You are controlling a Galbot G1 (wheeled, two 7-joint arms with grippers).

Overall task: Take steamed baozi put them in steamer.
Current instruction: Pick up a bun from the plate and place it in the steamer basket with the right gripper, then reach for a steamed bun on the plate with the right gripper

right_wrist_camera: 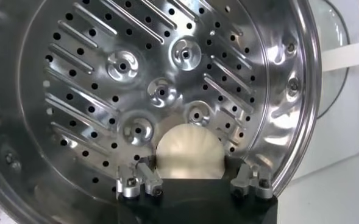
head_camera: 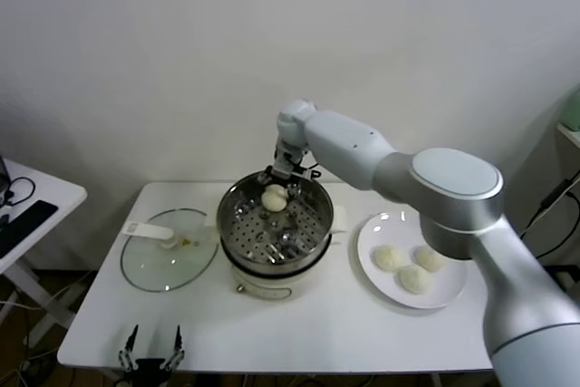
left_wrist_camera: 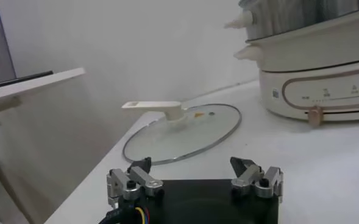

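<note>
Overhead, from the head view, we see the right end effector [head_camera: 275, 178] reaching over the far rim of the steamer [head_camera: 317, 233], which sits on its cream base at the middle of the white tabletop [head_camera: 317, 324]. One baozi [head_camera: 275, 197] lies on the perforated floor just below that end effector. Three more baozi [head_camera: 413, 278] rest on a white plate [head_camera: 370, 260] to the steamer's right. A glass lid [head_camera: 154, 265] lies flat to its left. The left end effector [head_camera: 152, 351] is parked at the near edge of the tabletop.

Next, in the left wrist view, we find the left end effector [left_wrist_camera: 194, 176] spread and holding nothing, facing the glass lid [left_wrist_camera: 216, 125] and the steamer's base [left_wrist_camera: 325, 79].

Finally, in the right wrist view, the right end effector [right_wrist_camera: 194, 182] stands spread on both sides of the baozi [right_wrist_camera: 188, 149]; we cannot tell whether its fingers touch the bun, which sits on the steamer [right_wrist_camera: 106, 91] floor near the wall.
</note>
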